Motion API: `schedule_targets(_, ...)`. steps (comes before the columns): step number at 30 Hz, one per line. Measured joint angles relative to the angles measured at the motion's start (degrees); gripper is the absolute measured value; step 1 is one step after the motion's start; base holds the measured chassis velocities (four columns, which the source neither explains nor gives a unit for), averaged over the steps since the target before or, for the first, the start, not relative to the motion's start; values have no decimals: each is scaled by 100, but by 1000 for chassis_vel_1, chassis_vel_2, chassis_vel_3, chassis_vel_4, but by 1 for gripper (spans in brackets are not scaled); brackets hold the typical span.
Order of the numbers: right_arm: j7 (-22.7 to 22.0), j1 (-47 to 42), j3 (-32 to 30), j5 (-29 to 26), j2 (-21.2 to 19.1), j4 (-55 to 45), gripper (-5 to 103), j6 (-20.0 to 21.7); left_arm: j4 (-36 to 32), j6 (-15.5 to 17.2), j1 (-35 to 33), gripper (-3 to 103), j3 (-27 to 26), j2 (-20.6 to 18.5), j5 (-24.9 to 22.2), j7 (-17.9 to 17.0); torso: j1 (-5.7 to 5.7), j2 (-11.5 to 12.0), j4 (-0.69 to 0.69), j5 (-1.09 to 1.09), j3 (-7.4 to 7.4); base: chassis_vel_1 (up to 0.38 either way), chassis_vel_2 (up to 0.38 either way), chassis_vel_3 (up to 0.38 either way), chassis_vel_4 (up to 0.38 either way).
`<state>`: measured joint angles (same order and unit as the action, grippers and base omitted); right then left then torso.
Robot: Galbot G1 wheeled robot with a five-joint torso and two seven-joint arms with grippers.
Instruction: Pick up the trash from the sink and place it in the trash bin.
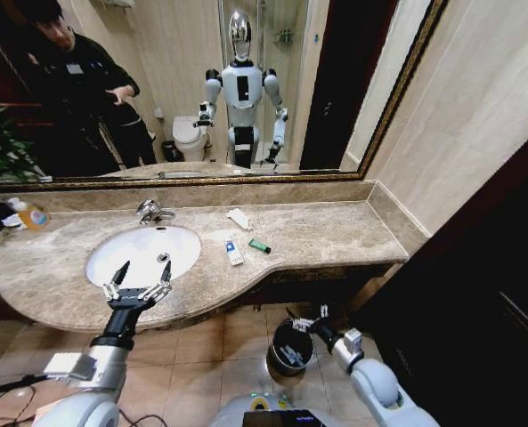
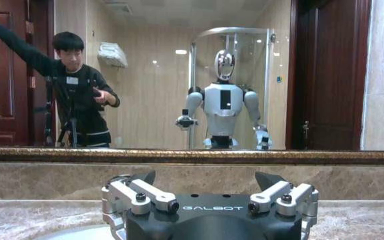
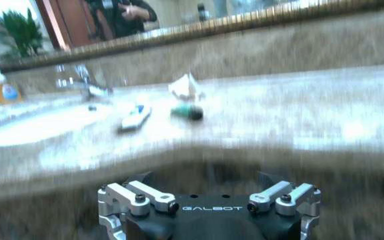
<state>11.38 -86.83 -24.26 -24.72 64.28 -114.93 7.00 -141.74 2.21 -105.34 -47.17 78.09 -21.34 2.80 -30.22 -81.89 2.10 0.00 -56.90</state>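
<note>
The white oval sink (image 1: 143, 252) with its chrome tap (image 1: 152, 212) is set in the beige marble counter (image 1: 335, 233). My left gripper (image 1: 145, 264) hovers open over the basin's front edge, with nothing between its fingers (image 2: 145, 178). Trash lies on the counter right of the basin: a blue-white packet (image 1: 234, 253), a green stick (image 1: 260, 246) and a crumpled white tissue (image 1: 239, 218). The right wrist view shows the same packet (image 3: 133, 117), stick (image 3: 187, 112) and tissue (image 3: 184, 86). The black trash bin (image 1: 273, 359) stands on the floor below the counter. My right gripper (image 1: 303, 322) is open high above its rim.
An orange-labelled soap bottle (image 1: 34, 216) stands at the counter's far left beside a plant (image 1: 1, 142). A gold-framed mirror (image 1: 246, 89) backs the counter. A dark door or panel (image 1: 477, 302) closes the right side. The tiled floor (image 1: 192, 356) lies in front of the counter.
</note>
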Motion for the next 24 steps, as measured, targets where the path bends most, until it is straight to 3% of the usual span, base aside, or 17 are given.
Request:
schedule_targets(5,-1,594,36,-203,-179,-256,100,434,0,0,0,100,0,0,0,0,0,0,1,0,0,0,0,0,0)
schedule_targets(14,463,2026,687,-273,-532,371,100,593,0,0,0,100,-1,0,0,0,-1,0,1,0,-1,0,0,0,0)
schedule_targets(24,521,3325,1637,-560,-425,1340,100,808,0,0,0,100,0,0,0,0,-1,1,1,2,-1,0,0,0,0)
